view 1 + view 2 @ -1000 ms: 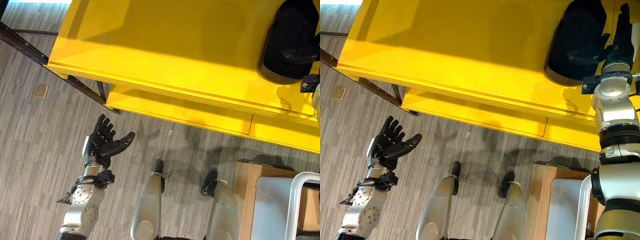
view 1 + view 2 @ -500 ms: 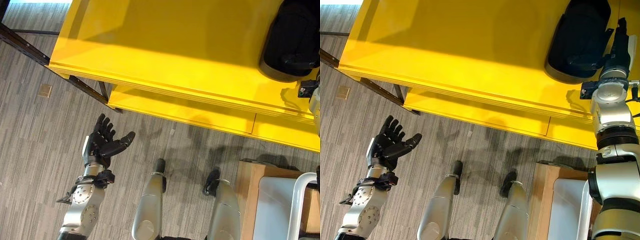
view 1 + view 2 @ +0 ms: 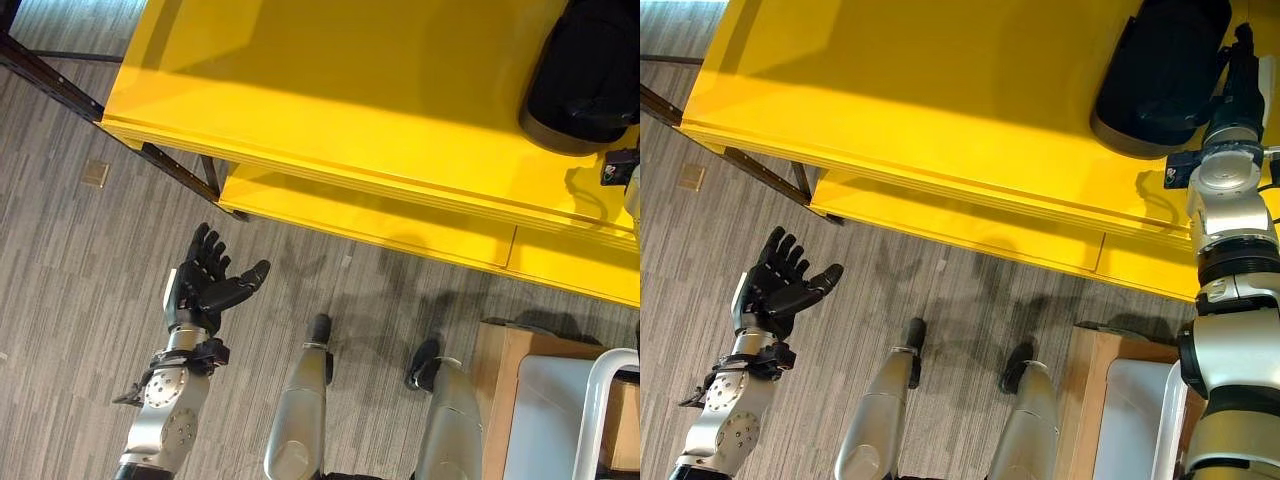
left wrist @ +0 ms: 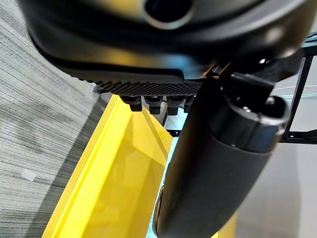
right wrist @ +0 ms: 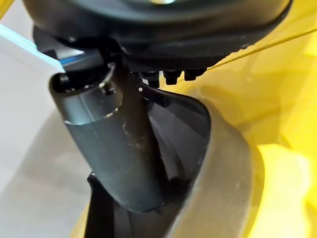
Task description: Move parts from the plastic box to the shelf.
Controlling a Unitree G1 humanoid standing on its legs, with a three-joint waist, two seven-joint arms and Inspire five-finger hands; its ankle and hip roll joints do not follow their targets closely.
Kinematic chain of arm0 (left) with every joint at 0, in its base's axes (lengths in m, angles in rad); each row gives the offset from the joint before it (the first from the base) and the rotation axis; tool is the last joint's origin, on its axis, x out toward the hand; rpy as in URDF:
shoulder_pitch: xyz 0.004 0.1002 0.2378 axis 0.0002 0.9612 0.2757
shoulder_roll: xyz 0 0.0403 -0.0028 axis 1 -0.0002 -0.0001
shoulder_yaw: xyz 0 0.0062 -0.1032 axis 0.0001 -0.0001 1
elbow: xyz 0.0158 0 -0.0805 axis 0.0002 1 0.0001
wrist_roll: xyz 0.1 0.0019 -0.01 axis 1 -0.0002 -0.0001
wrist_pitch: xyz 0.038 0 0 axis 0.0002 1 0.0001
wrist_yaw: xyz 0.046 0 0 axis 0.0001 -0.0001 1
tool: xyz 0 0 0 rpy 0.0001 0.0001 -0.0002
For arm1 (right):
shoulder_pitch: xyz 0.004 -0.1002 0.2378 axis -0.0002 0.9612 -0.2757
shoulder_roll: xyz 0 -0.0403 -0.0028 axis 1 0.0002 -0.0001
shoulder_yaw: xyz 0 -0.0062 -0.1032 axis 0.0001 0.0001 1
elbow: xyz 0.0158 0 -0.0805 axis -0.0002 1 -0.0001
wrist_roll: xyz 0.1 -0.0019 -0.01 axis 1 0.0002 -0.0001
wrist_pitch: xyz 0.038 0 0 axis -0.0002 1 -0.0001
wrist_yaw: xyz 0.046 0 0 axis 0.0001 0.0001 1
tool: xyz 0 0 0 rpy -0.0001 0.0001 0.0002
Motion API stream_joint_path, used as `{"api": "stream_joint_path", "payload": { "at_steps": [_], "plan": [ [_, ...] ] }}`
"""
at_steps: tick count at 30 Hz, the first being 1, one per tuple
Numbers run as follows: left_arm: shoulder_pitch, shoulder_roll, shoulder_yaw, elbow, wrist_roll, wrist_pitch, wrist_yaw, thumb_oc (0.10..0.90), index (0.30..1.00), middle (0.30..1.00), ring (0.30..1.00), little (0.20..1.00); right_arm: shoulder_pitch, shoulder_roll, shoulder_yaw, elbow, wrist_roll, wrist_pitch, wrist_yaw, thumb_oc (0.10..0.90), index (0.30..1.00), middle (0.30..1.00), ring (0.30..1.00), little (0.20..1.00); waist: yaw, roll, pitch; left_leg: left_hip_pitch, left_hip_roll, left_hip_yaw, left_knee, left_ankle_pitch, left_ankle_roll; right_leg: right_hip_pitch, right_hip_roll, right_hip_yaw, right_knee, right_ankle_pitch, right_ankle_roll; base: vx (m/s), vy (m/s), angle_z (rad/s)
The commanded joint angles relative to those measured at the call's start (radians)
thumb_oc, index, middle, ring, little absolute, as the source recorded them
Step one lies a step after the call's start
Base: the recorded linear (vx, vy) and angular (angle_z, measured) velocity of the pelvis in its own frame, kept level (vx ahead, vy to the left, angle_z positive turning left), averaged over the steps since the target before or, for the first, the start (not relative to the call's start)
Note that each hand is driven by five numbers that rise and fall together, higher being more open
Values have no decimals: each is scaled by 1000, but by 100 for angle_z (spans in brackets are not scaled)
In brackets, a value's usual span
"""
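Across the top of both eye views you had the yellow shelf (image 3: 330,90), its glossy upper board catching a broad band of light, with a lower yellow board (image 3: 400,225) stepping out beneath it toward the robot. Dark metal legs (image 3: 60,85) ran off under the shelf's far left corner. Below lay grey striped carpet (image 3: 60,280), with a small tan square floor plate (image 3: 95,174) set in it. Your left hand (image 3: 208,282) hovered over that carpet, fingers spread apart and holding nothing. Your right hand (image 3: 1243,75) rested against the black part (image 3: 1160,70) lying on the upper board at its right end; its fingers were spread apart. At lower right sat the white plastic box (image 3: 550,420) on a wooden stand (image 3: 497,400).
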Motion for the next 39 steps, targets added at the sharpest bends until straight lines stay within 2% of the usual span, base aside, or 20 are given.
{"api": "stream_joint_path", "payload": {
  "at_steps": [1, 17, 25, 27, 39],
  "plan": [
    [-3, 75, 23, -122, 11, -125, -1, 900, 1000, 1000, 1000, 1000, -121, -56, 65, 43, -35, -45, -11, 900, 1000, 1000, 1000, 1000, 22, 14, -38, 27, 58, -6, 14, -66, -5, 48, 2, 81, -28, -30, 66, 0, 0, 0],
    [-5, 73, 19, -119, 11, -137, -4, 900, 1000, 1000, 1000, 1000, -125, -92, 114, 81, -86, -49, 10, 900, 1000, 1000, 1000, 1000, 37, 33, -30, 7, 60, -23, -20, -30, -18, 12, -5, 64, 5, -54, 62, -9, -28, 2],
    [0, 72, 20, -124, 6, -140, -17, 900, 1000, 1000, 1000, 1000, -124, -113, 175, 77, -165, -47, 32, 900, 1000, 1000, 1000, 1000, 39, 32, -25, 2, 62, -32, -25, -22, -21, 5, -9, 57, 20, -59, 61, -8, -13, 2],
    [5, 71, 26, -124, 4, -142, -22, 900, 1000, 1000, 1000, 1000, -116, -126, 212, 71, -217, -46, 42, 900, 1000, 1000, 1000, 1000, 39, 28, -23, 2, 63, -36, -35, -15, -23, 1, -8, 54, 20, -57, 62, -19, -17, 4],
    [10, 65, 33, -127, 2, -146, -32, 900, 1000, 1000, 1000, 1000, -81, -145, 252, 72, -310, -43, 59, 900, 1000, 1000, 1000, 1000, 35, 19, -22, 8, 66, -34, -49, -10, -25, -1, -6, 52, 17, -53, 61, -1, -1, 0]
  ]
}}
